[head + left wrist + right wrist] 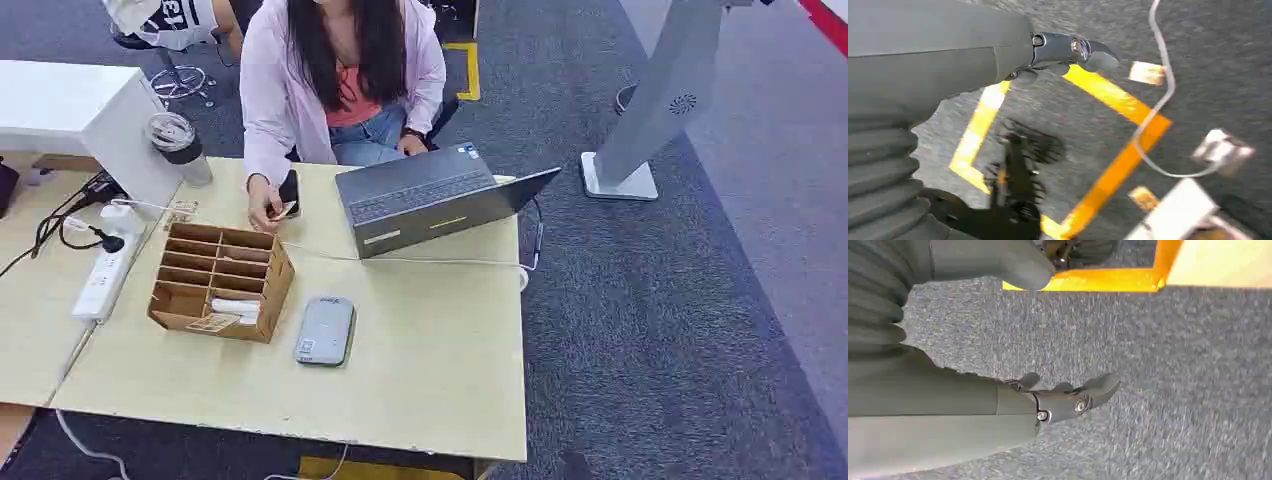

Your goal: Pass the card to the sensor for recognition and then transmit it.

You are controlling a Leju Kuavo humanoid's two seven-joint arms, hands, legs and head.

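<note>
Card (236, 307): held in the person's fingers; pinch its exposed edge.
Sensor (325, 330): just beside the organizer.
Left hand (1068, 52), right hand (1063, 397): fingers apart, empty.

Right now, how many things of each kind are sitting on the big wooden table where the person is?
Grey open laptop: 1
Brown wooden compartment box: 1
Flat grey card sensor: 1
White power strip: 1
Clear lidded drink cup: 1
Dark phone: 1
Total: 6

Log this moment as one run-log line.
left hand: empty, over floor | right hand: empty, over floor | sensor: on table | card: in the person's hand
</note>
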